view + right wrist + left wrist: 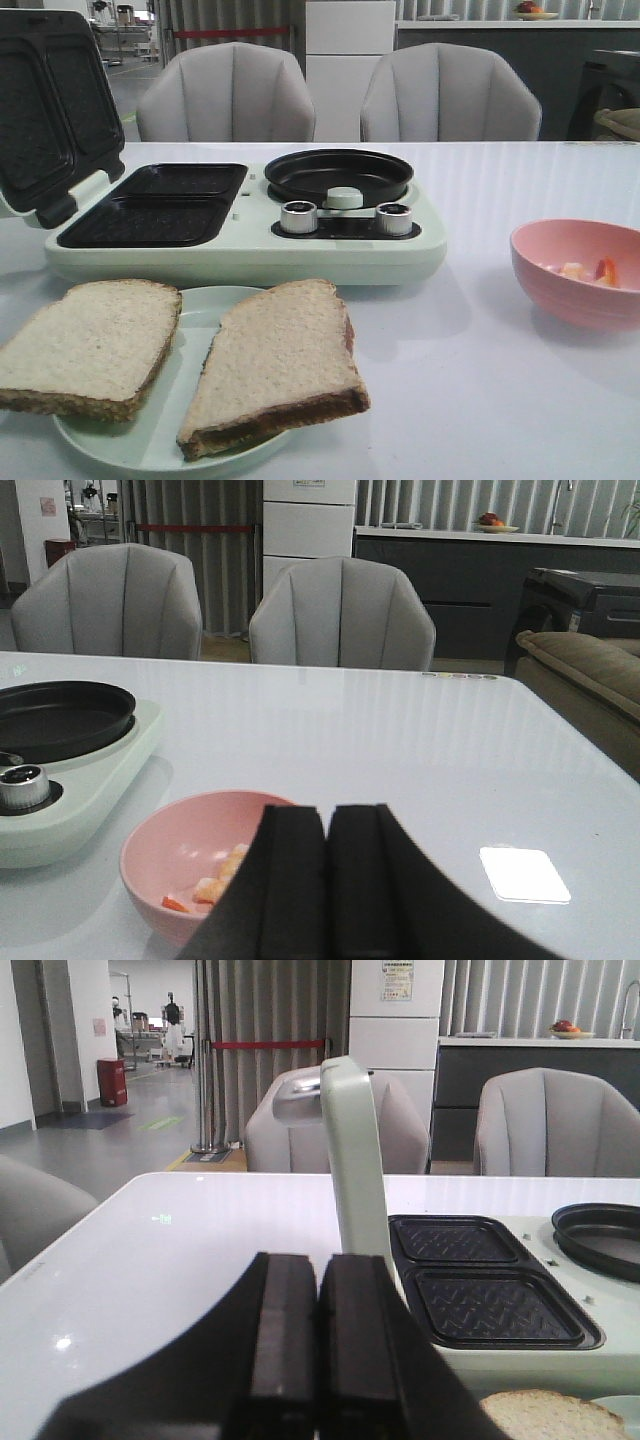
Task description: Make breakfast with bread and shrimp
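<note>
the table (500,400) fills the lower half of the front view, and across its middle sits the maker (245,215), pale green, its lid (45,100) thrown open at upper left, two dark grill wells (160,205) on its left half and a round pan (338,175) on its right, with two knobs (345,218) below the pan. at lower left lies the plate (195,310), carrying the bread (275,365): two slices side by side, both hanging over the rim, neither yet in a well. at right centre stands the pink bowl (578,270), well apart from the maker, and in it the shrimp (590,270), a few small pieces at the bottom. neither arm shows in the front view. in its own wrist view the left gripper (318,1335) has its pads pressed together with nothing between them, and sits near the lid and wells with a slice edge at lower right. the right gripper (327,880) is likewise closed and empty, just beside the bowl. by my reading nothing has begun: the first step, loading bread into a well, is in hand. the next move calls for the left pads to part, come down on a slice edge and lift it clear of the plate without tearing it.
</note>
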Robot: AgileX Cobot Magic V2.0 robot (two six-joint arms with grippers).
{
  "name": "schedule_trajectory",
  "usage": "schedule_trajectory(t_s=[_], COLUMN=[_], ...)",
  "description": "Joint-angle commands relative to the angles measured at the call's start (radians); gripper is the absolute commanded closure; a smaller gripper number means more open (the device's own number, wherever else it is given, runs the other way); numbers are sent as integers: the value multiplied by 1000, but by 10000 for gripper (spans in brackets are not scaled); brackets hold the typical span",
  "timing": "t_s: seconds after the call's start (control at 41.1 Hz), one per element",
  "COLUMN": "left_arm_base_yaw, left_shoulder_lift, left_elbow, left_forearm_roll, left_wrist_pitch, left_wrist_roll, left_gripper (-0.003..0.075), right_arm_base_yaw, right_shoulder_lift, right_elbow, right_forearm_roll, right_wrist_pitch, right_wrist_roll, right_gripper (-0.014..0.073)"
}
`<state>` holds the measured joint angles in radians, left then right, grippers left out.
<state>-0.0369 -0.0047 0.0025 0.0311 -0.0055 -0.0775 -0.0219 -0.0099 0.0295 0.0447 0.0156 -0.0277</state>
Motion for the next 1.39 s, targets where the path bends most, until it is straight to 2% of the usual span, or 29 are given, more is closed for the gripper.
schedule_trajectory(t_s=[0.0, 0.17, 0.39, 0.633, 0.852, 1.072, 1.364], left_arm_base_yaw=[-9, -9, -9, -9, -9, -9, -9], left_shoulder_lift=[-24, -24, -6, 122, 280, 383, 476], left_elbow=[32, 22, -141, -438, -630, -640, -543], left_forearm_roll=[-3, 4, 27, 34, 34, 34, 34], left_wrist_pitch=[-101, -133, -107, 72, 262, 333, 377], left_wrist_roll=[-8, -8, -8, -8, -8, -8, -8], left_gripper=[617, 617, 617, 617, 617, 617, 617], right_arm_base_yaw=[-5, -5, -5, -5, -5, -5, -5], right_shoulder_lift=[-20, -20, -10, 133, 296, 422, 592], right_elbow=[-5, -26, -220, -480, -634, -646, -646], right_forearm_roll=[-4, -4, -19, -26, -26, -26, -26], right_wrist_pitch=[-96, -120, 45, 198, 315, 391, 459], right_wrist_roll=[-9, -9, -9, -9, -9, -9, -9], right_gripper=[579, 579, 579, 579, 579, 579, 579])
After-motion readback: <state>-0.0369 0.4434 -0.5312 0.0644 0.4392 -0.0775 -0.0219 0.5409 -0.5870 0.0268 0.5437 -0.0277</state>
